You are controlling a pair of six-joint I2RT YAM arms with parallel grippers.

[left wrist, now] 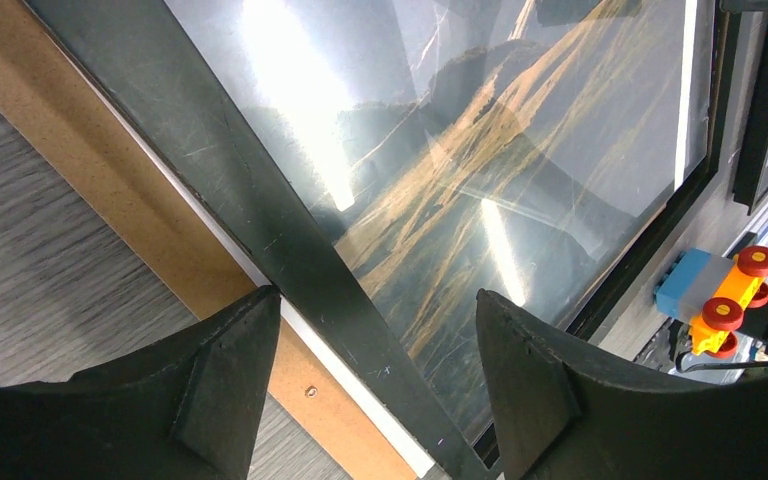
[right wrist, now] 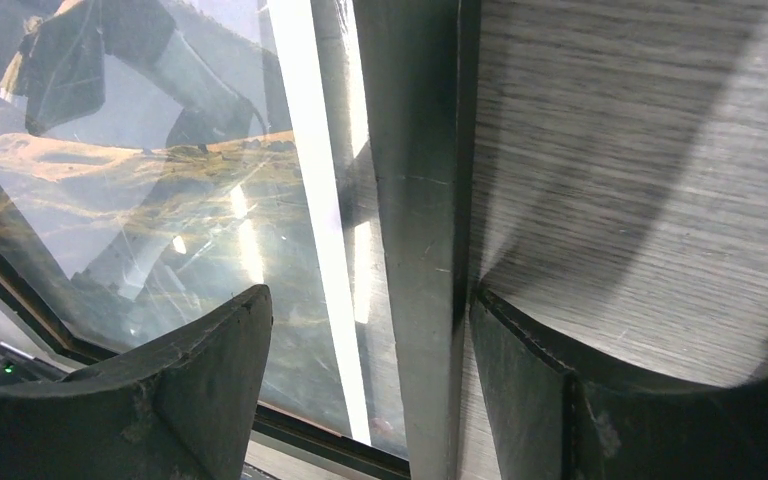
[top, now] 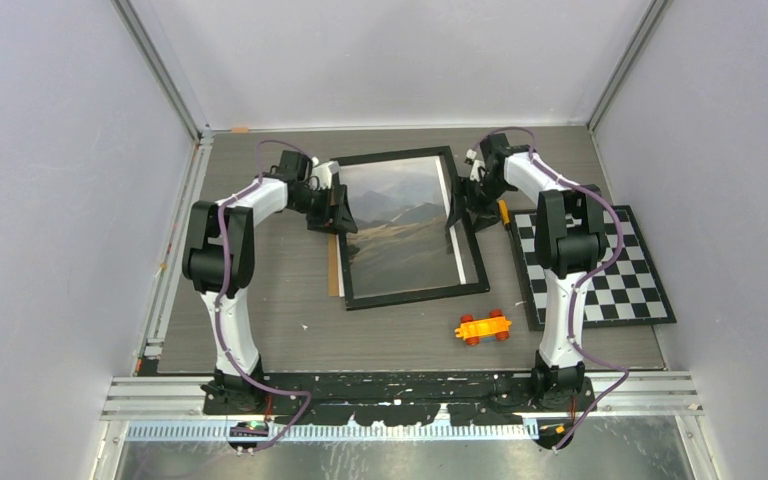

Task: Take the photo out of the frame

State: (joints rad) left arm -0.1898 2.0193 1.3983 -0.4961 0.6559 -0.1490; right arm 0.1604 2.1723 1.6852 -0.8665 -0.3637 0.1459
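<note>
The black frame lies flat in the middle of the table with the mountain photo inside it under glare. A brown backing board sticks out past its left side. My left gripper is open and straddles the frame's left bar: one finger sits over the brown board, the other over the photo. My right gripper is open astride the right bar. Its outer finger rests against the bar's outside edge, its inner finger hangs over the photo.
An orange and yellow toy car sits just below the frame's lower right corner, also showing in the left wrist view as the toy car. A checkerboard mat lies right of the frame. A small yellow object lies beside the right gripper.
</note>
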